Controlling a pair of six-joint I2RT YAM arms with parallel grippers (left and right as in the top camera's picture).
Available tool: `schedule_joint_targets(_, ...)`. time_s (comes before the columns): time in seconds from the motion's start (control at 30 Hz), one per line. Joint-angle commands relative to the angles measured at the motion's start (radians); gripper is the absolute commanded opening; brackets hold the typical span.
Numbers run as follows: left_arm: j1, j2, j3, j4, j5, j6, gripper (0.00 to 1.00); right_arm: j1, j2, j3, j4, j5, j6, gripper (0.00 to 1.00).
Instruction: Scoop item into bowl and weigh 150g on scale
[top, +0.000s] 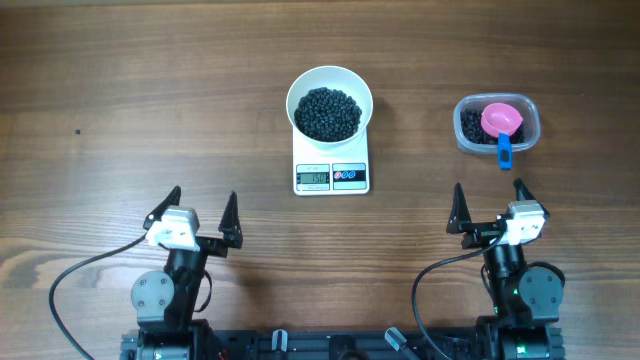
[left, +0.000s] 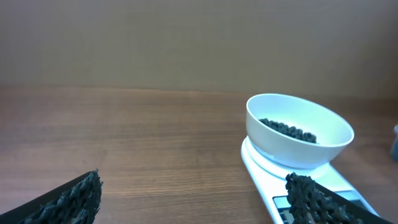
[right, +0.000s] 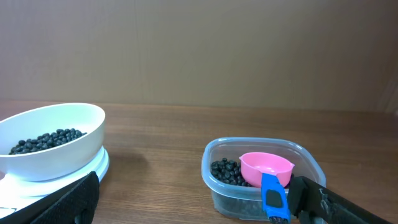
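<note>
Both arms sit well short of the small white square digital scale (top: 331, 176), on my side of it, and neither holds anything. The left gripper (top: 205, 191) is off to the scale's left and the right gripper (top: 489, 184) off to its right, both with jaws spread wide. Each wrist is low over the brown wooden table (top: 150, 100), fingers pointing toward the scale's row. The round white bowl (top: 300, 85) sits on the scale's platform with a layer of small black bean-like pieces (top: 328, 114) in it. More of them are in the clear rectangular plastic container (top: 533, 125) well right of the scale, with the pink scoop with a blue handle (top: 501, 120) resting on top. The display digits are too small to read, so I can't confirm the target. My read is that this is the weigh-check step. If it's short, the right arm should reach forward, pinch the blue handle, scoop shallow and tip over the bowl. Add small amounts, since overshoot is the risk.
</note>
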Motion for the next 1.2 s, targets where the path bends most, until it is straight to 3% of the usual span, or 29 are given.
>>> schedule_joint_targets(0.0, -0.029, -0.010, -0.006, -0.008, -0.026, 0.136, 1.00, 0.001, -0.010, -0.001, 0.001, 0.003, 0.006, 1.00)
schedule_joint_targets(0.17, -0.039, -0.010, -0.006, -0.016, -0.107, 0.135, 1.00, 0.001, -0.010, -0.001, 0.001, 0.003, 0.006, 1.00)
schedule_joint_targets(0.27, -0.039, -0.010, -0.006, -0.019, -0.206, 0.027, 1.00, 0.001, -0.010, -0.001, 0.001, 0.003, 0.006, 1.00)
schedule_joint_targets(1.17, -0.039, -0.010, -0.006, -0.018, -0.203, 0.038, 1.00, 0.001, -0.010, -0.001, 0.001, 0.003, 0.006, 1.00)
